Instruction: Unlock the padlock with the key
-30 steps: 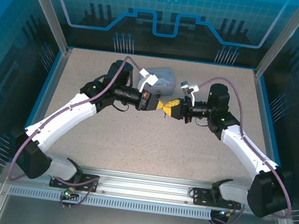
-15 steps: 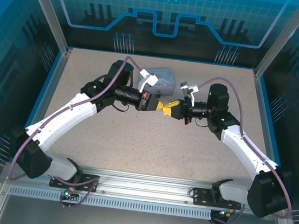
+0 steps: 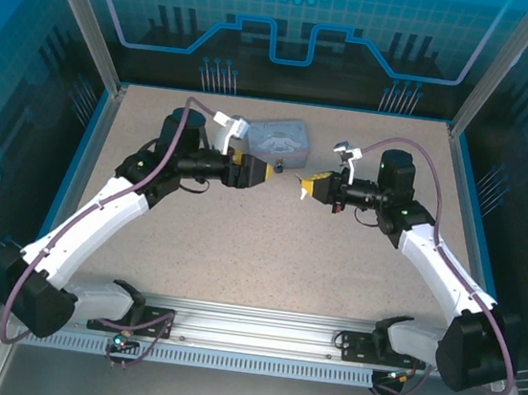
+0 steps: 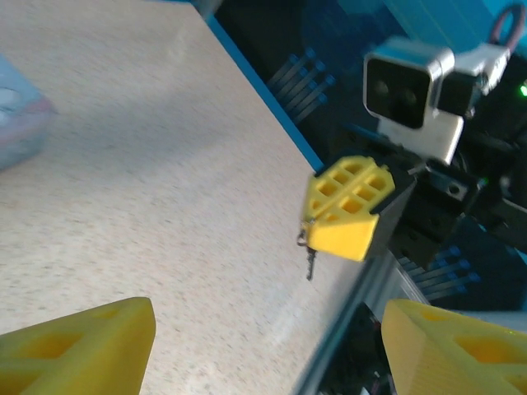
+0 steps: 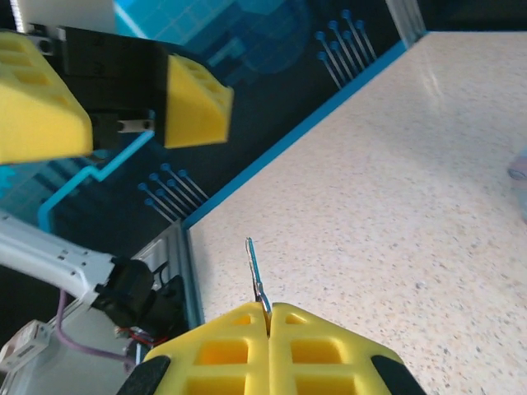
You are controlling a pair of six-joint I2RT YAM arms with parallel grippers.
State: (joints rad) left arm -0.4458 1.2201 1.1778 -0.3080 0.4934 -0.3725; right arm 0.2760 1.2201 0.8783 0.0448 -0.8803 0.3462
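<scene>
Top external: closed tin (image 3: 281,140); key (image 5: 256,267) in clenched right hand (image 3: 306,185); left hand (image 3: 259,171) released

The thin key (image 5: 256,276) gleams like metal; the tabletop (image 5: 412,206) is matt, speckled, finely grainy.

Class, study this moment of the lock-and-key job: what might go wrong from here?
1. The right claw pinches the key only by its end, with most of it sticking out; it may twist or slip free.
2. The left claw is open and holds nothing, so nothing is braced for the key to enter.
3. The tin lies close to the left arm; a swing may knock it.
</scene>
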